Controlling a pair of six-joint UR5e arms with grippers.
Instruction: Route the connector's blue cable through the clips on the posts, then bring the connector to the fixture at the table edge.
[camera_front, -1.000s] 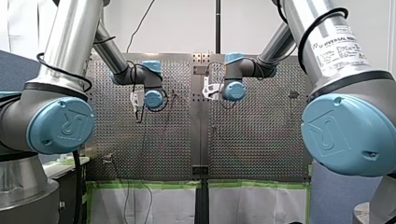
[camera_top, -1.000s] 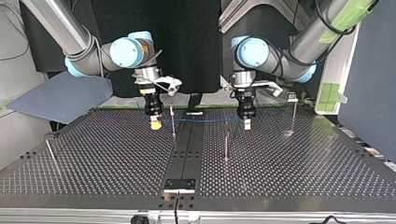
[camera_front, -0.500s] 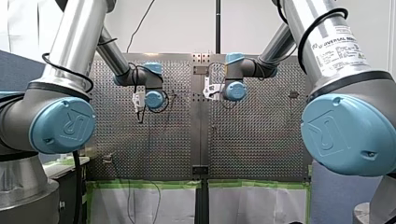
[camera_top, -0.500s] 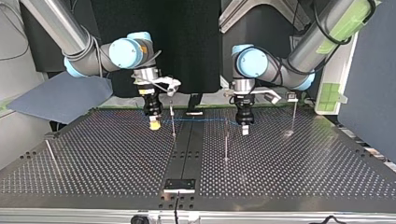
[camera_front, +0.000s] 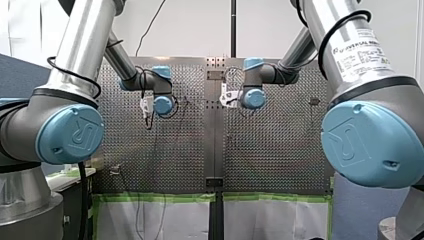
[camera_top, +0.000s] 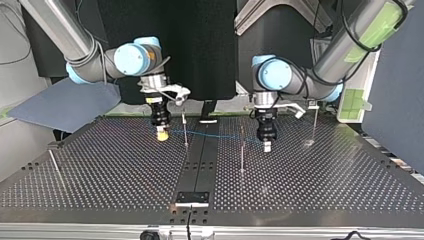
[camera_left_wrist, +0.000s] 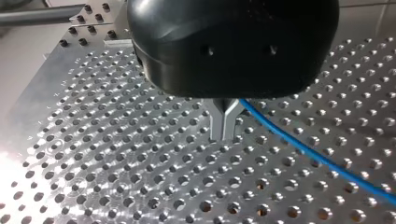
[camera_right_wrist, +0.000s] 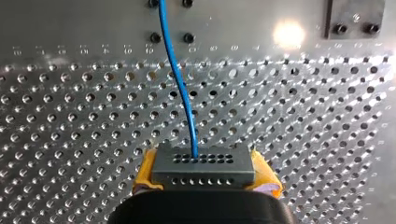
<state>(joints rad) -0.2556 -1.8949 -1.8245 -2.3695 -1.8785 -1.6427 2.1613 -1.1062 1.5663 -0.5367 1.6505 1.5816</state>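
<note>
Right gripper (camera_right_wrist: 205, 179) clamps connector (camera_right_wrist: 204, 164), long axis across pads (camera_right_wrist: 144, 170), holed face ahead. Cable (camera_right_wrist: 179, 84) leaves that face, running to left gripper (camera_left_wrist: 222, 133), passing beside its fingers.

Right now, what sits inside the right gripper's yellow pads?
The grey connector, clamped between the right gripper's yellow pads, with the blue cable leaving its holed face. Its lower part is hidden by the gripper's black body.
</note>
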